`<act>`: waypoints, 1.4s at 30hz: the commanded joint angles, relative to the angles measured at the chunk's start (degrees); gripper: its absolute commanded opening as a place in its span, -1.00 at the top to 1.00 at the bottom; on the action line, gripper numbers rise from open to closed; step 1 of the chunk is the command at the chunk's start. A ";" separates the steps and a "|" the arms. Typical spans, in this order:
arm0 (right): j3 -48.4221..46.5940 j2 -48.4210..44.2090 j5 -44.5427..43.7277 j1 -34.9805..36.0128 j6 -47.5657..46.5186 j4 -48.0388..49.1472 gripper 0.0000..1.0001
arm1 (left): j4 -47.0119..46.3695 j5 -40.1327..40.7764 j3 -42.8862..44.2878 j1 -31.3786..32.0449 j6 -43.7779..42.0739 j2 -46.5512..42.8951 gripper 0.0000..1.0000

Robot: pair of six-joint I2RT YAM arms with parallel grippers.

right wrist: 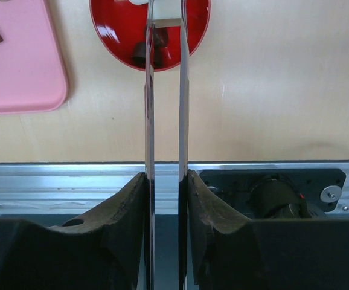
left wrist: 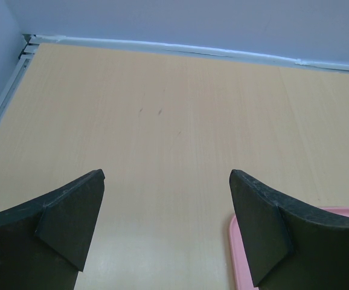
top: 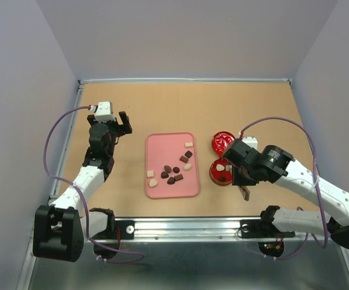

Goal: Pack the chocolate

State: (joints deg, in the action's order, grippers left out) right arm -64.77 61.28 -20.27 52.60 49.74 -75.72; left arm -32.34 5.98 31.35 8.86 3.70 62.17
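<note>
R claw clenched on thin metal tweezers, both blades pinched edge-on btwn the pads, tips reaching out over the open red tin. Contents btwn the tips, if any: can't tell. Seen from above, same claw just off the tin's right side, well in from the near edge of the table and the rail.

L claw released, jaws spread wide, nothing btwn them, hanging over bare board left of the pink tray. One tray corner just showing beside its right finger in the L wrist view.

Chocolates: most on the tray. Dark cluster w/ two cream bits toward the near-left, a few more (dark + cream) toward the far-right corner. Two in the tin: one cream, one dark. Lid, red w/ a pale pattern, flat on the board just behind the tin; touching or a hair apart, can't tell.

Surface: light tan wood-look board, matte, a couple of faint specks mid-board in the L wrist view. White seam strip along the far edge and down both sides. Aluminium rail across the near edge, both arm bases at it. Pale grey-lilac walls closing in back, left and right. Lilac cable looping off the L arm, a second one arching off the R arm.
</note>
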 commanded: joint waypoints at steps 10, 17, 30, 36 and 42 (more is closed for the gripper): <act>0.79 -0.46 -2.31 0.49 1.07 -0.83 0.24 | -2.12 -0.62 0.55 -0.34 0.16 -0.91 -0.91; 1.40 -0.19 -1.88 0.49 0.63 0.75 0.08 | -2.12 -0.62 0.46 -0.34 0.16 -1.00 -0.91; -4.47 2.70 -2.58 0.49 -5.77 6.19 0.09 | -2.12 -0.26 0.55 -0.42 -0.01 -0.82 -0.91; -9.40 7.80 -1.27 0.40 -13.78 13.57 0.10 | -2.11 0.00 0.55 -0.34 -0.10 -0.91 -0.91; -9.85 14.39 4.71 0.49 -18.88 22.45 0.10 | -1.94 0.26 0.64 -0.34 -0.19 -0.47 -0.91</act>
State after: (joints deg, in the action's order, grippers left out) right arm -72.60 73.71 -18.59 52.60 35.44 -60.90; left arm -32.32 5.91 31.35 8.86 3.70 62.17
